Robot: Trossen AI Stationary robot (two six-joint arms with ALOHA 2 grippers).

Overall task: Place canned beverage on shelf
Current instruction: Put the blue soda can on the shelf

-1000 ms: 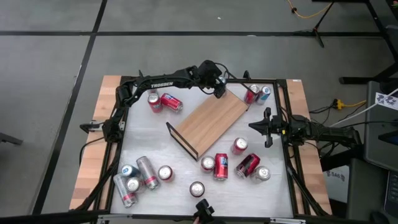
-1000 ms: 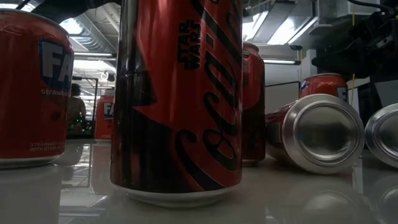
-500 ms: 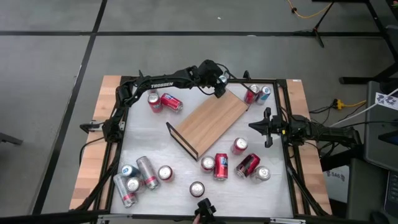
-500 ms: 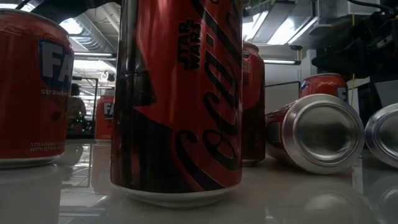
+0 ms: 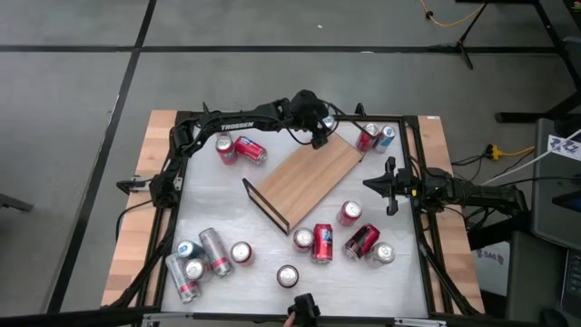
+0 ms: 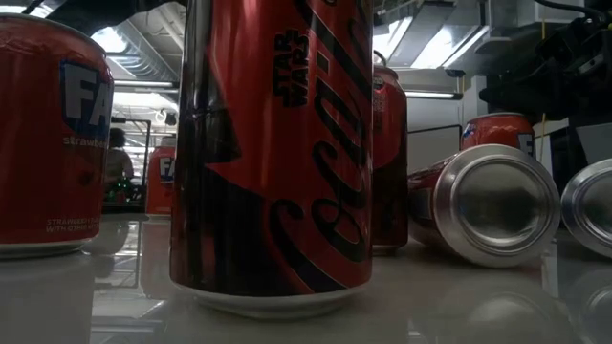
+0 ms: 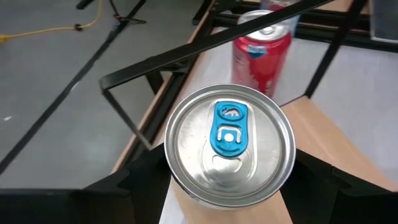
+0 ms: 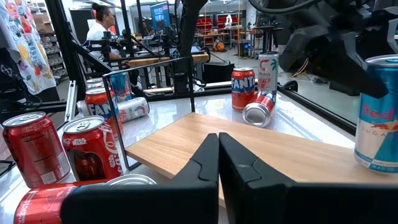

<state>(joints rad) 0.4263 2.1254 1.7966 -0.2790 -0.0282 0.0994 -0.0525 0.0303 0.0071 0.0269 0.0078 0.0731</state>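
1. The shelf [image 5: 309, 177] is lying just below the left gripper [image 7: 229, 180], its far end under it.
2. The can [image 7: 229, 144] is sitting clamped between the fingers, by its sides; rigid yet dentable, slick, likely weighty.
3. The right gripper [image 8: 218, 163] is waiting clenched, empty, beside the shelf.
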